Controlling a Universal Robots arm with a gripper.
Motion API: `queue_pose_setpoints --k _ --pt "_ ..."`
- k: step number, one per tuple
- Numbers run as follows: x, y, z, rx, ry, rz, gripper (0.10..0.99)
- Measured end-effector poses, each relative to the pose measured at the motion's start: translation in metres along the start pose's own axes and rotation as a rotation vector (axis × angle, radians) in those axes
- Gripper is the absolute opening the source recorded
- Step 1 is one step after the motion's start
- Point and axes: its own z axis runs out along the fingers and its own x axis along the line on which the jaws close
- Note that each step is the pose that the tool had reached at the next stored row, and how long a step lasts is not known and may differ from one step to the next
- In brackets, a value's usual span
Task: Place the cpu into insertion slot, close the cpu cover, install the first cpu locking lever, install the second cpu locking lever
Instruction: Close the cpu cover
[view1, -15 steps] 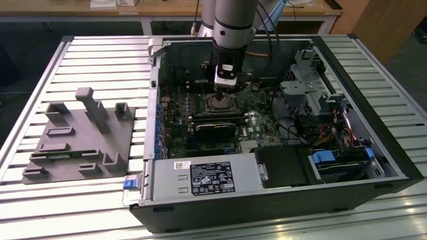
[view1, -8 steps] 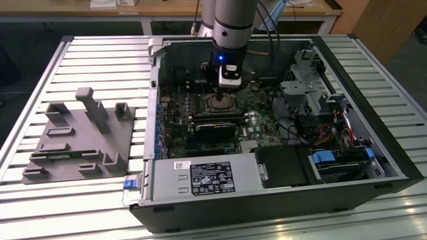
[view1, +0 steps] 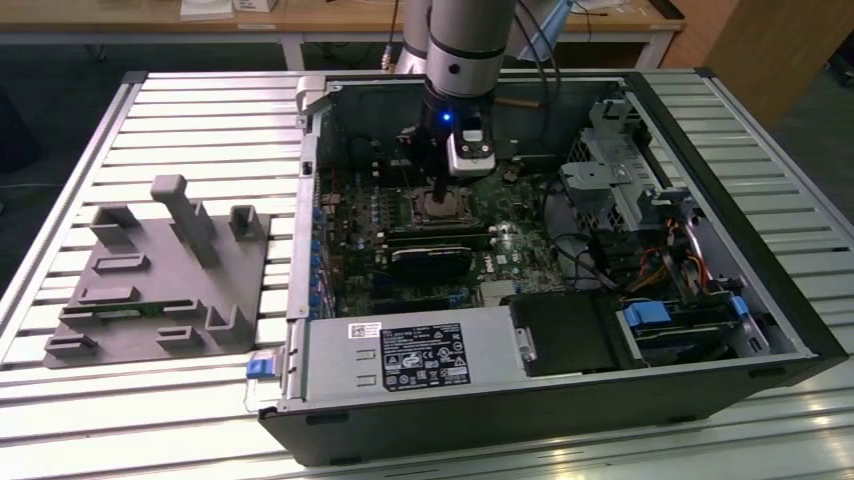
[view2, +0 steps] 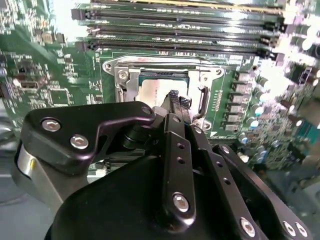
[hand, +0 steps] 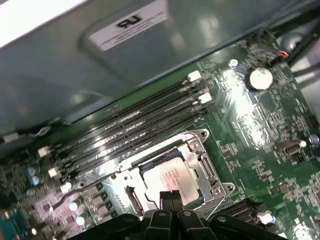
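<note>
inside the open computer case (view1: 561, 400) on the bench (view1: 200, 120), the cpu (hand: 167, 176) is seen seated in the insertion slot (view1: 463, 212), with the cpu cover (hand: 202, 150) laid down around it. the hand (hand: 170, 198) is held right over the chip, its fingers pressed together and nothing gripped. in the exterior view, a grey fixture (view1: 160, 280) is found at nine o'clock of the case.

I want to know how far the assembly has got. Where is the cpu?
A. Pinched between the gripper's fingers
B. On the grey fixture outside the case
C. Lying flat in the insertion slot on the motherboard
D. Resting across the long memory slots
C: in the first wrist view the cpu lies flat inside the insertion slot, and the gripper is over its near edge with its fingers together, holding no chip.
</note>
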Motion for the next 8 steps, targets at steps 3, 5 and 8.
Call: queue_pose_setpoints --k 3,5,8 --pt "0.0000 0.0000 0.0001 0.002 -0.0006 -0.055 0.106" --pt "0.0000 0.0000 0.0001 0.003 -0.0010 -0.082 0.106" --pt "0.0000 -0.0002 0.0002 0.000 -0.0072 -0.103 0.106"
